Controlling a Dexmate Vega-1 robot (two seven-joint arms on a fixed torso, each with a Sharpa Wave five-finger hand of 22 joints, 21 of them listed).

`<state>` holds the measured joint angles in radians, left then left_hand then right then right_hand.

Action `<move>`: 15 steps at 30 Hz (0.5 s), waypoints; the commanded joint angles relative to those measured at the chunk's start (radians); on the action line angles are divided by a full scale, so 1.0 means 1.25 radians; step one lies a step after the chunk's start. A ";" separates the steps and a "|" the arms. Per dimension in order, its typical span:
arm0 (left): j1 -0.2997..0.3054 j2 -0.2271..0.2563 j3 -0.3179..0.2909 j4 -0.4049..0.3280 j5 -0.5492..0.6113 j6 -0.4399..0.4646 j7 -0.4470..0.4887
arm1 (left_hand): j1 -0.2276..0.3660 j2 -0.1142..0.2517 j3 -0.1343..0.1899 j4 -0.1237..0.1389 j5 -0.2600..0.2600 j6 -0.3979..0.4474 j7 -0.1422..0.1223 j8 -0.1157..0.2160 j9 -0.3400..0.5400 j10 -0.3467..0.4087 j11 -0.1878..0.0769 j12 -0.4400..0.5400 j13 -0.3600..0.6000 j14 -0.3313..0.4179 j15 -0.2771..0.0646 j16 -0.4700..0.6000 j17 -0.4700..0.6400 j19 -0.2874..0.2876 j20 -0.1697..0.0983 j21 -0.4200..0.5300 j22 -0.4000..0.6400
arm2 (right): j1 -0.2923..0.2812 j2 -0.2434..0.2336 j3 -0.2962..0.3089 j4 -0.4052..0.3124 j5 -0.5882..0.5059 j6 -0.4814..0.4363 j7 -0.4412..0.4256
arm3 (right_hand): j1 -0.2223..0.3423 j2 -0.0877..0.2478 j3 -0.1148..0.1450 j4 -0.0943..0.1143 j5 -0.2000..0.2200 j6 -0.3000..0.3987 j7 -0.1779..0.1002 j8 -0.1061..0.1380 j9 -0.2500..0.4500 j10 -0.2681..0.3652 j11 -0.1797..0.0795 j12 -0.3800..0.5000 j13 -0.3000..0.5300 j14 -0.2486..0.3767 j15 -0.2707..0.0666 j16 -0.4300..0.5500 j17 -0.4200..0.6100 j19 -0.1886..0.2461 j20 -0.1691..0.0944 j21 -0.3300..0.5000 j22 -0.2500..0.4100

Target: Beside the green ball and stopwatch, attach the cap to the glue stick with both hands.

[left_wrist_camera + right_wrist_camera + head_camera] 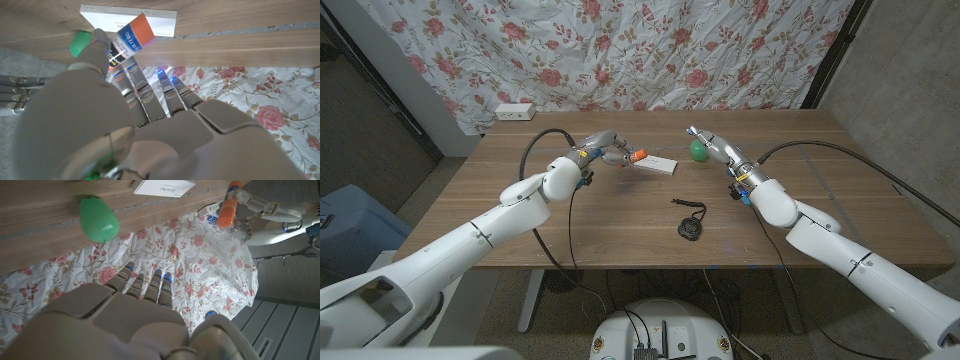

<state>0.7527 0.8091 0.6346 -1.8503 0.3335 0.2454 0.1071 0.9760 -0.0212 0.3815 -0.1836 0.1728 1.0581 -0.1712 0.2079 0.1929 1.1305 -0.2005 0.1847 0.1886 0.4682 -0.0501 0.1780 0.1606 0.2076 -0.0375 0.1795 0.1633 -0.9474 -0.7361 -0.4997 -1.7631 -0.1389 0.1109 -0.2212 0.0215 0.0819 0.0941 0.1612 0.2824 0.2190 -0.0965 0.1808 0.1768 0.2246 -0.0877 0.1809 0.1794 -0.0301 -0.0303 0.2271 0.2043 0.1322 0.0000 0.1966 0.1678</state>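
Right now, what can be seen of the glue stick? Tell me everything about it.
The glue stick is a short tube with an orange body and a printed label in white and blue, seemingly plastic. The left hand grips it by one end and holds it off the table, tilted, its free end pointing towards the white box below. In the left wrist view the label faces the camera. No cap can be made out on it. The right hand is apart from it, near the green ball.

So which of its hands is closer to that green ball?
The right. The right hand hovers just beside the ball, nearly touching it in the head view. The left hand is farther off across the table, holding the glue stick by the white box.
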 commanded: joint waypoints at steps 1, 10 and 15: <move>0.014 0.037 0.002 -0.026 0.067 0.007 -0.012 | -0.062 0.058 0.007 0.011 0.006 0.040 0.033 -0.001 0.004 0.008 -0.015 -0.001 0.003 0.005 -0.091 -0.001 0.002 0.001 -0.033 0.003 0.001 | -0.025 -0.002 0.037 0.002 0.041 -0.011 -0.038 | 0.004 0.061 0.007 -0.001 0.004 -0.003 -0.001 0.000 0.000 -0.004 0.002 0.001 0.001 0.010 -0.022 0.000 0.000 0.005 -0.004 0.003 0.000; 0.012 0.044 0.012 -0.041 0.126 0.024 -0.034 | -0.063 0.056 0.007 0.010 0.006 0.031 0.030 -0.004 0.004 0.002 -0.016 -0.002 0.003 0.005 -0.092 -0.001 0.002 0.000 -0.033 0.003 0.001 | -0.045 0.003 0.063 0.011 0.077 -0.015 -0.072 | 0.007 0.060 0.011 -0.003 0.005 -0.001 0.001 0.002 -0.001 0.004 0.001 0.004 0.001 0.019 -0.022 0.002 -0.001 0.011 -0.005 0.003 0.000; 0.009 0.043 0.017 -0.046 0.157 0.036 -0.048 | -0.063 0.056 0.007 0.010 0.006 0.028 0.030 -0.004 0.004 -0.001 -0.016 -0.002 0.003 0.005 -0.092 -0.001 0.002 -0.001 -0.033 0.003 0.001 | -0.060 0.004 0.080 0.010 0.097 -0.021 -0.090 | 0.008 0.059 0.013 -0.003 0.006 0.000 0.003 0.003 -0.001 0.002 0.004 0.004 0.001 0.020 -0.021 0.001 -0.001 0.011 -0.005 0.002 0.000</move>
<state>0.7661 0.8513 0.6422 -1.8878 0.4075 0.2575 0.0898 0.9747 -0.0225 0.3817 -0.1837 0.1727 1.0580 -0.1711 0.2001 0.1930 1.1199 -0.2112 0.1836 0.1888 0.4681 -0.0501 0.1780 0.1606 0.2076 -0.0375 0.1795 0.1633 -0.9741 -0.7370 -0.4612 -1.7598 -0.0711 0.0953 -0.2856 0.0338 0.0696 0.1056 0.1559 0.2824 0.2191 -0.0966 0.1809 0.1769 0.2248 -0.0877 0.1809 0.1793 -0.0099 -0.0318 0.2270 0.1997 0.1357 -0.0036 0.1966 0.1678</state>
